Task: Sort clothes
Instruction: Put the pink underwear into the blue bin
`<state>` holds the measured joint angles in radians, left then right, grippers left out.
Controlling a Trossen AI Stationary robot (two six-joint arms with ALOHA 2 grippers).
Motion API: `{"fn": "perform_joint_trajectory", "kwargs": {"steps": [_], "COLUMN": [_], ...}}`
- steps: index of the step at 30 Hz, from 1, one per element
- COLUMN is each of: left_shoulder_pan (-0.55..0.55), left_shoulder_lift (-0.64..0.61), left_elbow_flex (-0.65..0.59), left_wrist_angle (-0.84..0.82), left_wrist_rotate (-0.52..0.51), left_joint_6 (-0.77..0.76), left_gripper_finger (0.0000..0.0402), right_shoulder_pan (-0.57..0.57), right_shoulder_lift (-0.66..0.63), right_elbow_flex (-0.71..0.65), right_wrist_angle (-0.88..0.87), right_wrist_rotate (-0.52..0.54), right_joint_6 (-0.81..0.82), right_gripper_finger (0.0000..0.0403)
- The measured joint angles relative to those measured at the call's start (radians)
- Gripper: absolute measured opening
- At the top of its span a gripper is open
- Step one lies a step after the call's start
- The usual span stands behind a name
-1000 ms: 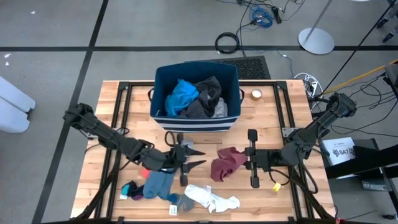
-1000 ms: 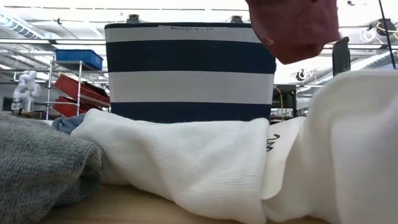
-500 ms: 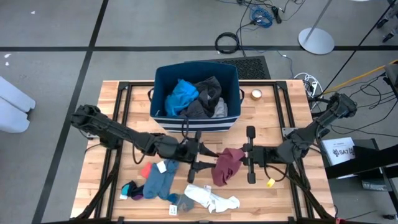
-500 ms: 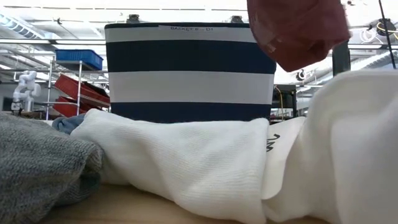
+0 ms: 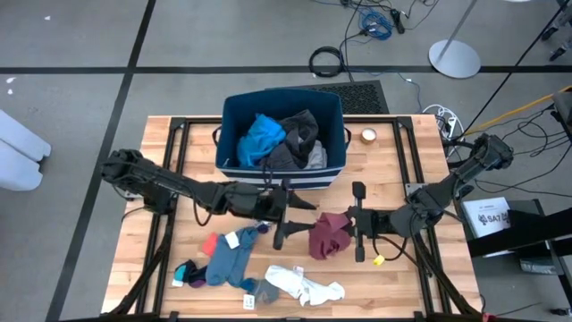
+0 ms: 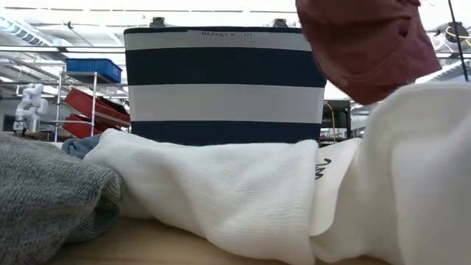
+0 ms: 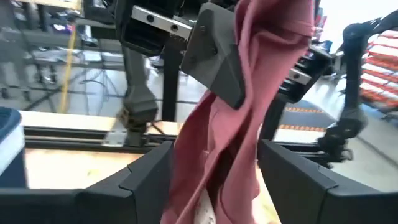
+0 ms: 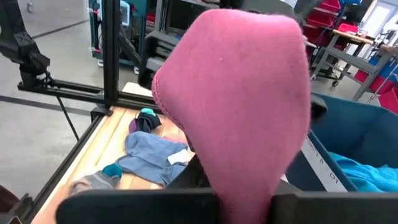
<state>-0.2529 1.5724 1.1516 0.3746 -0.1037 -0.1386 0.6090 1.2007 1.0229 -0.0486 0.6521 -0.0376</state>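
A maroon garment [image 5: 327,234] hangs in the air in front of the striped bin, with my right gripper [image 5: 347,227] shut on it. The low view shows it hanging at the upper right [image 6: 366,44]. My left gripper [image 5: 295,224] reaches in level from the table's left, fingers open. In the left wrist view the maroon garment [image 7: 242,130] hangs down between its two fingers [image 7: 152,180]. A light blue sock [image 5: 227,258], a white sock [image 5: 304,286] and small teal and red pieces [image 5: 184,272] lie on the table near its front edge. My left gripper has a finger on either side of the hanging maroon garment; I cannot tell whether they touch it. My right gripper holds the garment's upper part [image 7: 249,56], coming level from the table's right. The cloth drapes over the fingers [image 8: 242,112] and hides the contact. It hangs slack below, clear of the table.
The navy bin with white stripes [image 5: 234,134] stands at the far middle, holding bright blue and dark grey clothes. A tape roll [image 5: 368,136] lies right of it. Black frame rails [image 5: 170,215] run along both table sides. In the low view the white sock [image 6: 221,191] fills the foreground.
My left gripper has gone toward the table's right, up to the maroon garment, and has opened wider. The garment, kept in my right gripper, now hangs lower and more bunched.
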Motion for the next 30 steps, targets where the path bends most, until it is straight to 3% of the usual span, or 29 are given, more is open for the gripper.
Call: {"fn": "perform_joint_trajectory", "kwargs": {"steps": [4, 6, 11, 17, 22, 26, 30], "left_shoulder_pan": [0.027, 0.029, 0.029, 0.03, 0.03, 0.027, 0.015], "left_shoulder_lift": [0.008, 0.011, 0.041, 0.085, 0.091, 0.091, 0.09], "left_elbow_flex": [0.0, 0.0, 0.001, 0.001, 0.001, 0.001, 0.001], "left_wrist_angle": [0.009, 0.014, 0.063, 0.108, 0.094, 0.104, 0.133], "left_wrist_rotate": [0.138, 0.156, 0.146, 0.017, -0.006, -0.008, -0.009], "left_joint_6": [-0.063, -0.066, -0.066, -0.031, -0.009, 0.026, 0.096], "left_gripper_finger": [0.0242, 0.0242, 0.0242, 0.0242, 0.024, 0.0194, 0.0085], "right_shoulder_pan": [0.0, -0.007, -0.042, -0.079, -0.08, -0.08, -0.079], "right_shoulder_lift": [0.0, 0.0, 0.016, 0.073, 0.079, 0.079, 0.079], "right_elbow_flex": [0.0, 0.0, 0.0, 0.0, 0.0, 0.0, 0.0], "right_wrist_angle": [0.0, 0.01, 0.081, 0.141, 0.151, 0.151, 0.149], "right_wrist_rotate": [0.002, 0.001, 0.001, -0.052, -0.052, -0.052, -0.052], "right_joint_6": [-0.002, -0.013, -0.03, -0.027, -0.007, -0.004, -0.008], "right_gripper_finger": [0.0, 0.0, 0.0, 0.0, 0.0, 0.0001, 0.0025]}}
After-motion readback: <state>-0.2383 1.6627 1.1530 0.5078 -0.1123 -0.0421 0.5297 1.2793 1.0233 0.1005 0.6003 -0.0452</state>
